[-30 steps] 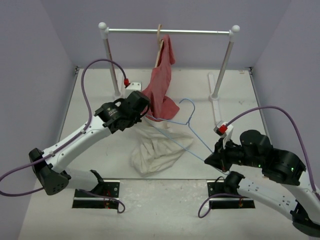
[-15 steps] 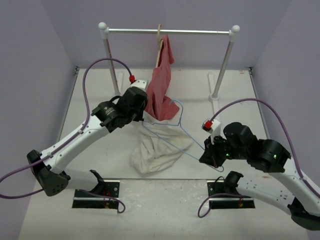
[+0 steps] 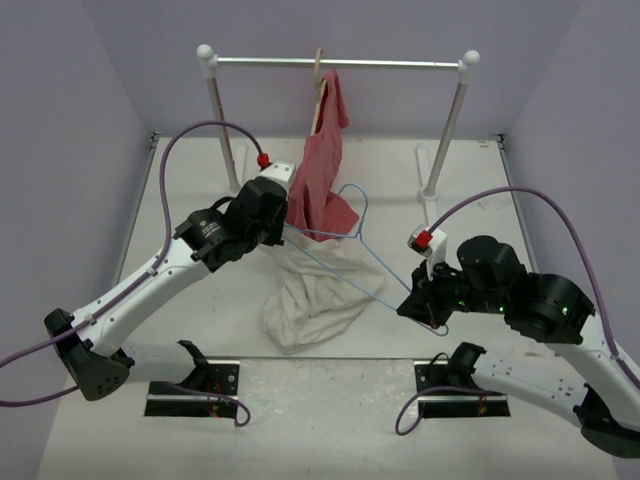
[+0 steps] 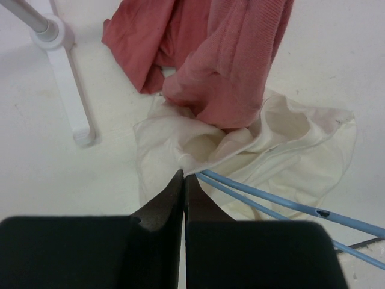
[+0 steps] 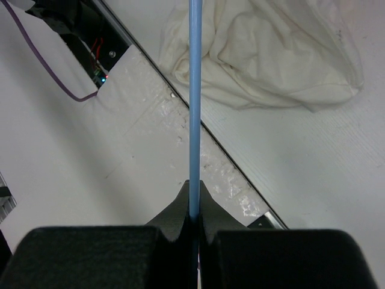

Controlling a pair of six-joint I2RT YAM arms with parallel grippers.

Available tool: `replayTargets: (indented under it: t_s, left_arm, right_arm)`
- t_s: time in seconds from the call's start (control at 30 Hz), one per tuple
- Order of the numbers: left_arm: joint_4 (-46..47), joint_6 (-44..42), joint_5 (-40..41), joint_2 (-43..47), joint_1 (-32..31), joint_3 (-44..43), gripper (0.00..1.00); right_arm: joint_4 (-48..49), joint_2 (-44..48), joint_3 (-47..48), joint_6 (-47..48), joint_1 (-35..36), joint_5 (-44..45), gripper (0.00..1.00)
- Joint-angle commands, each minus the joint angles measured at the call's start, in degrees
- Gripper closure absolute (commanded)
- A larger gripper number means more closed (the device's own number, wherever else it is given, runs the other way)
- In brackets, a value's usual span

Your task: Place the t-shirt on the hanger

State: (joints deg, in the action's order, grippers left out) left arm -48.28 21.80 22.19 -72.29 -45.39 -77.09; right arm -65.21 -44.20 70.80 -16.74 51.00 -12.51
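Left wrist view has the left claw (image 4: pixel 182 176) shut, its two black fingers pressed together with the tips meeting on a folded edge of the cream soft cotton t-shirt (image 4: pixel 289 135), so it appears to pinch only a thin lip of cloth. Just beside those tips, two arms of the thin light-blue wire hanger (image 4: pixel 274 203) run off to the right across the shirt, which lies crumpled on the white counter (image 4: pixel 54 174) with one end drawn up toward the claw. Right behind the pinched edge, the hem of the red-pink knitted garment (image 4: pixel 231 66) sags onto the shirt and touches it. The right claw (image 5: pixel 194 201) is clamped on the hanger wire at a single spot, and the wire runs straight out from between its fingers toward the heaped shirt beyond. Several things could go wrong from here. So small a bite of fabric could slip out if the hanger drags against it, dropping the shirt onto the counter. A thin wire held at one point could twist or swing in the grip, so its far shoulder might miss the shirt's opening; which opening the left claw holds cannot be told. In the top view the hanger's hook sits close to the red garment hanging from the metal clothes rack (image 3: pixel 340 63). It could snag that cloth, or the wire could slide under the red hem rather than into the shirt.
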Motion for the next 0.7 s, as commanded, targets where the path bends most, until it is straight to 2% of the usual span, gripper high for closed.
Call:
replayTargets:
  t_s: [0.0, 0.13, 0.33, 0.43, 0.57, 0.67]
  left_arm:
    - [4.9, -3.1, -4.6, 1.4, 0.3, 0.4, 1.00]
    - [4.9, -4.4, -7.8, 1.4, 0.3, -0.5, 1.00]
    - [2.4, -5.1, -3.6, 2.1, 0.3, -5.3, 1.00]
    - [1.3, -5.9, -5.5, 1.5, 0.3, -9.2, 1.00]
    - [2.3, -7.9, -17.5, 1.2, 0.1, -14.6, 1.00]
    - [2.3, -9.4, -22.3, 1.7, -0.1, -17.5, 1.00]
  right_arm:
    - [4.0, -2.2, 1.3, 2.4, 0.4, -1.1, 1.00]
    - [6.1, -4.7, 0.1, 3.4, 0.4, -1.2, 1.00]
    - [10.9, -5.4, -1.5, 3.6, 1.2, -5.0, 1.00]
    - [15.4, -4.9, -2.4, 3.4, 1.4, -8.3, 1.00]
    - [27.0, -6.1, -5.0, 2.8, 2.0, -13.0, 1.00]
    - [31.9, -8.2, -5.9, 4.8, 2.6, -13.4, 1.00]
